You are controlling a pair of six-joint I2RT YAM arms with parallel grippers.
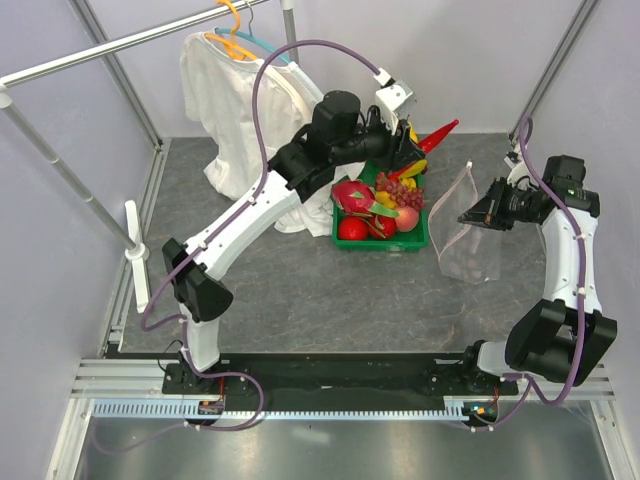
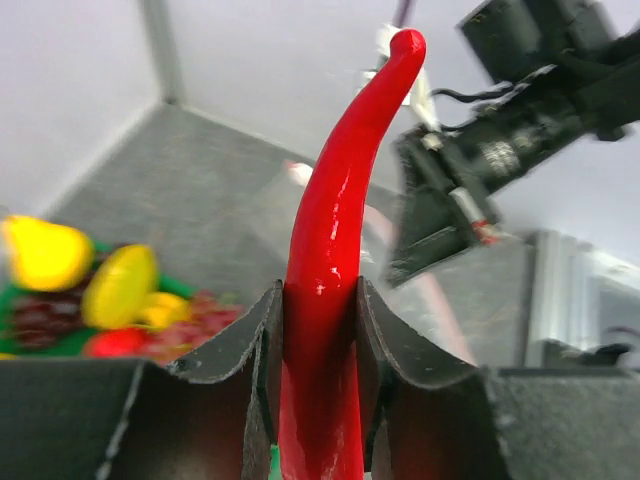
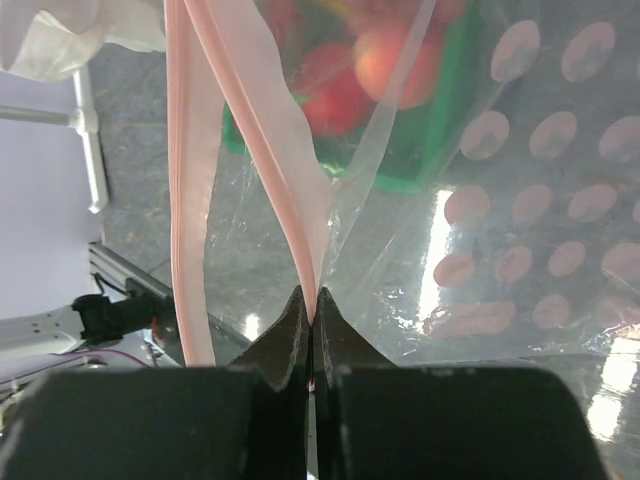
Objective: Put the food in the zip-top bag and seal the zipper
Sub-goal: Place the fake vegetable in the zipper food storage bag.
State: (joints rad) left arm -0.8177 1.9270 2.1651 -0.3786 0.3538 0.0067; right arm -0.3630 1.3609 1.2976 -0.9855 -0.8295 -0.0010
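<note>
My left gripper is shut on the red pepper, held in the air above the back right of the green tray; the pepper points to the back right. My right gripper is shut on the pale pink zipper strip of the clear zip-top bag, holding its mouth up and open. The dragon fruit and the rounded yellow fruits lie in the tray.
The tray also holds grapes and round red and peach fruits. A white shirt hangs from a rail at the back left. A white post stands at the left edge.
</note>
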